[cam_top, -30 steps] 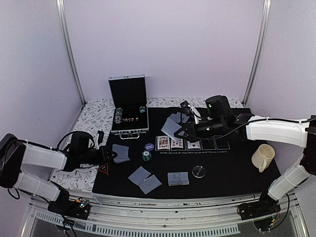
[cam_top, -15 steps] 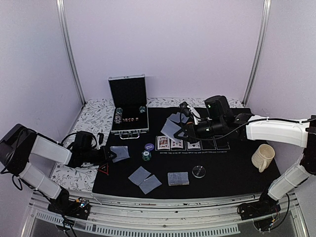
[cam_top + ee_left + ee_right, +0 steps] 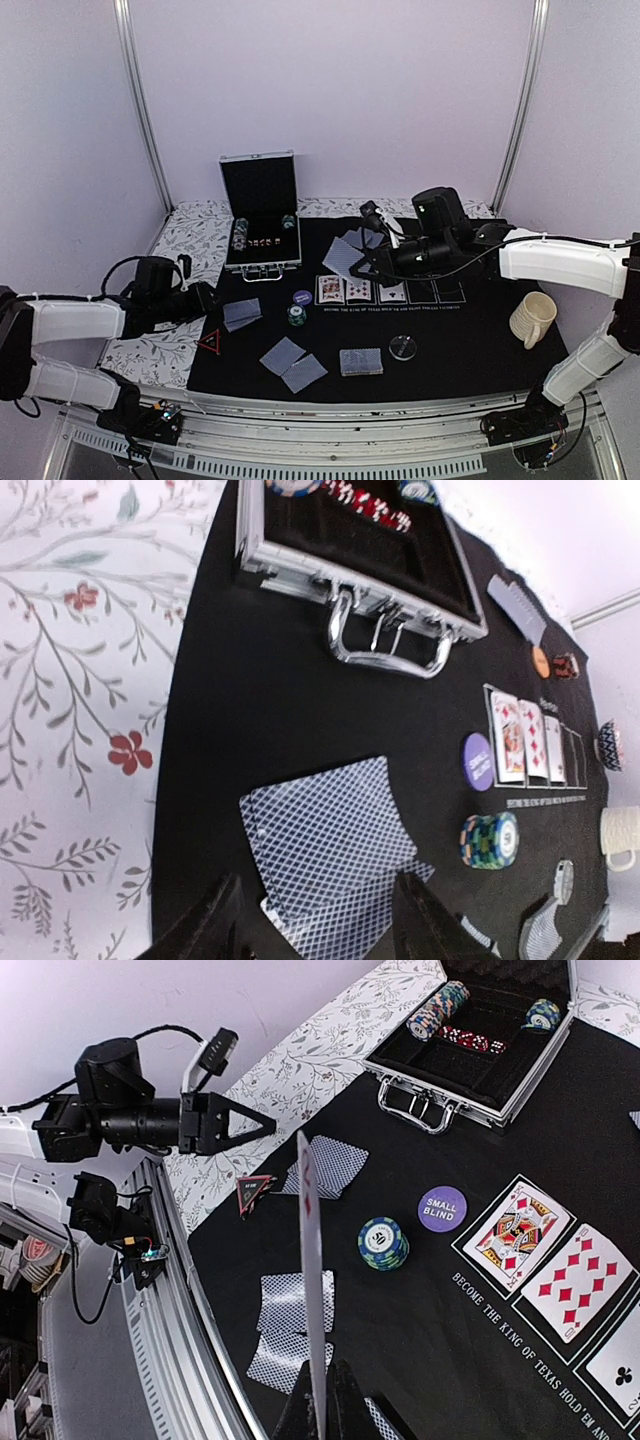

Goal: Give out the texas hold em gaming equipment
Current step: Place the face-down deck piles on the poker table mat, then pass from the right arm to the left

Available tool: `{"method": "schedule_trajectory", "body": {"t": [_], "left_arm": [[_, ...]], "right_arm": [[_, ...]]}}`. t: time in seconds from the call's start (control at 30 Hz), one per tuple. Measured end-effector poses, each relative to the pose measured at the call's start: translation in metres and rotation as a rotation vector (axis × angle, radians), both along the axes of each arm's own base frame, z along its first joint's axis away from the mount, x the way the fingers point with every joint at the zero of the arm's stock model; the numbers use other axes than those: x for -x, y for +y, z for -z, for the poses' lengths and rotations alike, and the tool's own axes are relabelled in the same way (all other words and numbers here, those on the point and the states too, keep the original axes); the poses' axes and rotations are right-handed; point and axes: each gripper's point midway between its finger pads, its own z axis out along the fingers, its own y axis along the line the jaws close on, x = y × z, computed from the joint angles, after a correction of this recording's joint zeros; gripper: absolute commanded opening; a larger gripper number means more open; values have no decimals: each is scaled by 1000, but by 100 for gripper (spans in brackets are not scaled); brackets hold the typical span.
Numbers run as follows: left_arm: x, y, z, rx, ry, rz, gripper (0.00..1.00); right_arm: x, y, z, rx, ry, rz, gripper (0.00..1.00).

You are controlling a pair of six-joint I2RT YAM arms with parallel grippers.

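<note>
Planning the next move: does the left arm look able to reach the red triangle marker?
Probably yes. The left gripper is open and empty, close to the red triangle marker, with nothing lying between them; the face-down grey-blue patterned cards lie right at its fingertips.

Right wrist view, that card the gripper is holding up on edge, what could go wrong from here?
1. The right gripper pinches the card only by its lower edge, so it could twist or slip out before placement.
2. The chip stack and face-up cards lie below it; a low sweep might knock them.
3. The left gripper sits open at the edge of two face-down cards; any drag could shift them.
</note>
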Motion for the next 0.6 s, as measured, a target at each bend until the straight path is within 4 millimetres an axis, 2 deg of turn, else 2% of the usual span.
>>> {"method": "schedule_trajectory", "body": {"t": [0.1, 0.17, 0.27, 0.33, 0.37, 0.43, 0.47, 0.6], "left_arm": [[-1, -2, -37, -7, -127, 21, 49], [0, -14, -73, -15, -254, 90, 50], [23, -59, -143, 6, -502, 328, 59], [52, -91, -190, 63, -669, 525, 66], [65, -100, -204, 87, -721, 597, 69], [93, -116, -223, 125, -810, 750, 73], [101, -120, -227, 131, -833, 796, 73], [125, -134, -228, 115, -857, 969, 72]], "right_arm": [[7, 7, -7, 10, -31, -26, 2], [17, 17, -15, 12, -65, -68, 2], [38, 34, -27, 6, -127, -153, 2], [56, 48, -36, 5, -173, -225, 2], [61, 54, -39, 4, -194, -249, 2], [71, 64, -45, -2, -233, -296, 2], [76, 67, -46, -4, -250, -317, 2], [88, 76, -46, -2, -291, -378, 2]]}}
